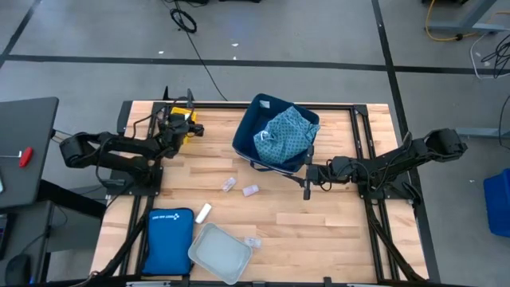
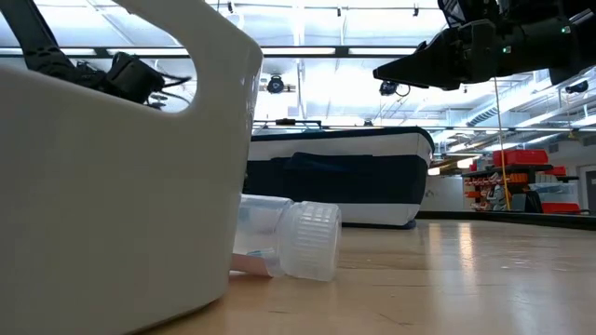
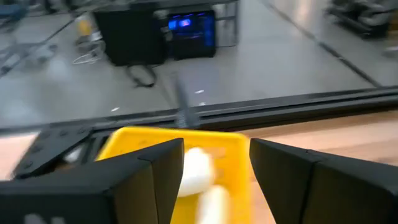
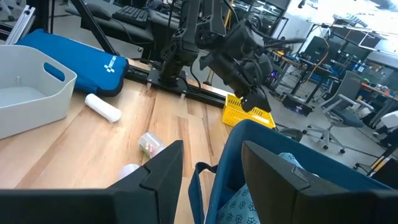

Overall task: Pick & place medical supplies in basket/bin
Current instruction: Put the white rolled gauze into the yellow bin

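Note:
My left gripper [image 1: 182, 125] hovers open over the small yellow bin [image 1: 188, 121] at the table's far left. Its wrist view shows white tubes [image 3: 198, 169] lying in the yellow bin [image 3: 168, 140] below the fingers. My right gripper [image 1: 307, 177] is open just off the near right corner of the navy bin [image 1: 253, 119], whose wall [image 4: 227, 158] shows between the fingers. The teal patterned cloth [image 1: 283, 135] lies inside that bin. Several small vials [image 1: 229, 185] [image 1: 250, 191] [image 1: 204, 212] lie on the wood. A dark blue cloth bundle is not in view.
The opaque light grey tray [image 1: 209, 257] sits at the near edge with a capped vial [image 1: 253, 241] beside it, which lies on its side [image 2: 300, 242] in the low view. The flat blue zip pouch [image 1: 167, 239] lies left of the tray. Bare wood stretches across the near right.

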Robot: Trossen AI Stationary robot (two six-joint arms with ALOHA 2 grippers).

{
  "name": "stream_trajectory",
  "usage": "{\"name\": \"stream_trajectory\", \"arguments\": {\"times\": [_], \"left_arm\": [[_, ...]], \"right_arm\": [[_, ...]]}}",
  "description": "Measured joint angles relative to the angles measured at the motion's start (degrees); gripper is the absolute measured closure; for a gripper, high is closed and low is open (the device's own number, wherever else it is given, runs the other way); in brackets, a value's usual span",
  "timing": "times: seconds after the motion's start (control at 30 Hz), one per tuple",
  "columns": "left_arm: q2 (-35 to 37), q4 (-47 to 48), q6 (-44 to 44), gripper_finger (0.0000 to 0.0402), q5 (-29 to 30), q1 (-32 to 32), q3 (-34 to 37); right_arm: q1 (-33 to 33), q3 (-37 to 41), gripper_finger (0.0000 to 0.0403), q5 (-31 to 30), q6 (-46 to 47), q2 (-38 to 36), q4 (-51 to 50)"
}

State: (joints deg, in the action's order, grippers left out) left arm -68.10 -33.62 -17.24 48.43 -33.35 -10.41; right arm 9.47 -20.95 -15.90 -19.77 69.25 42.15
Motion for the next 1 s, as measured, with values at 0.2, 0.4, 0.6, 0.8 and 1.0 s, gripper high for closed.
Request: {"name": "stream_trajectory", "arguments": {"times": [0.2,0.4,0.6,0.8,1.0], "left_arm": [[0.0,-9.3,9.2,0.022,-8.0,5.4,0.0],[0.0,-13.9,14.3,0.0222,-11.2,12.1,0.0],[0.0,-13.8,11.3,0.0222,-14.7,18.6,0.0],[1.6,-12.6,6.1,0.02,-18.5,25.5,0.0],[4.5,-8.1,-5.8,0.0151,-24.6,30.5,-0.1]], "right_arm": [[0.0,0.0,0.0231,0.0,-0.1,0.0,0.0],[0.0,0.0,0.0231,0.0,-0.2,0.0,0.0],[0.0,0.0,0.0231,0.1,-0.2,0.0,0.0],[0.0,0.0,0.0231,0.1,-0.3,0.0,0.0],[-0.1,0.0,0.0231,0.3,-0.7,0.0,0.0]]}}
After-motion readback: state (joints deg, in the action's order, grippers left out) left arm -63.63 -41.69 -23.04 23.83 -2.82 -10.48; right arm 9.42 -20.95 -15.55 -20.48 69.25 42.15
